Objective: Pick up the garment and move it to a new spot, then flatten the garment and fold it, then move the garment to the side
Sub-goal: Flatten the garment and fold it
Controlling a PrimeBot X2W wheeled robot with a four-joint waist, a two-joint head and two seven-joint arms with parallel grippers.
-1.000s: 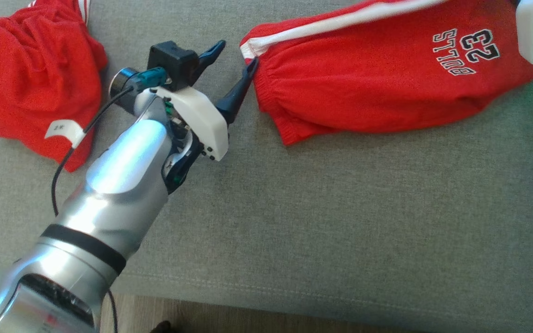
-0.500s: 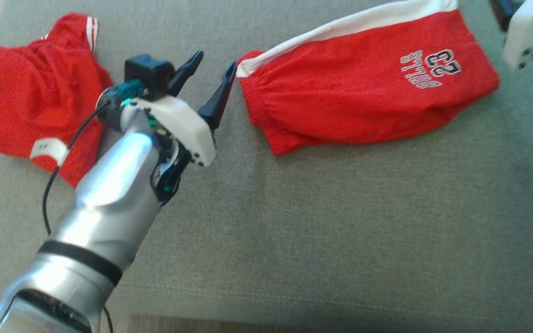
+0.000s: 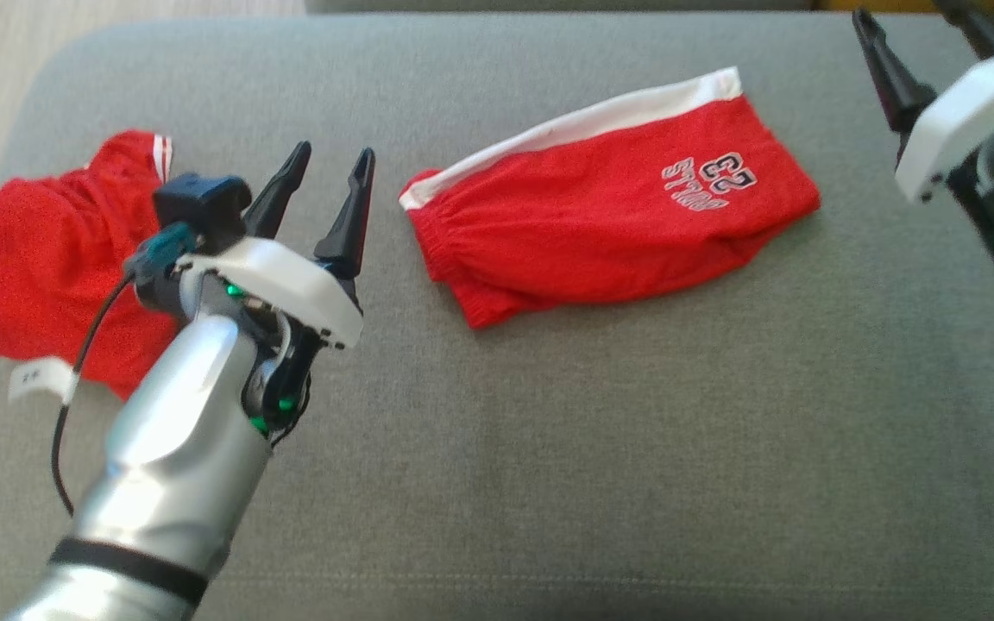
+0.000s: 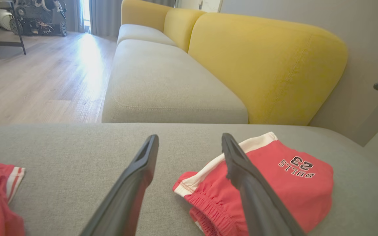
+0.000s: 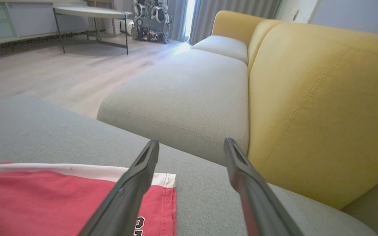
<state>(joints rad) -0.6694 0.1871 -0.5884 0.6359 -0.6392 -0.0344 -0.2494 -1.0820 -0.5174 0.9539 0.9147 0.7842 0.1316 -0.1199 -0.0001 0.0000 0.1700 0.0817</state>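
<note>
Red shorts (image 3: 609, 216) with a white side stripe and "BULLS 23" print lie folded flat on the grey cushion (image 3: 592, 448), near its middle. My left gripper (image 3: 335, 151) hangs open just left of the waistband end, not touching it; in the left wrist view the shorts (image 4: 284, 183) sit behind the right finger, their waistband end showing between the two fingers. At the upper right, my right gripper (image 3: 911, 21) is open and lifted beyond the shorts' printed end. The right wrist view has the shorts (image 5: 44, 203) low on the left under the open fingers (image 5: 133, 190).
A second red garment (image 3: 57, 259) with white-striped trim lies crumpled at the cushion's left end. A yellow backrest (image 4: 267, 65) rises behind the seat. Wooden floor (image 4: 28, 82) lies off the left edge, with a metal-legged table (image 5: 90, 13) far off.
The head camera has pulled back, so everything sits lower and smaller. My left finger no longer touches the waistband corner. The right gripper has come off the shorts' printed end.
</note>
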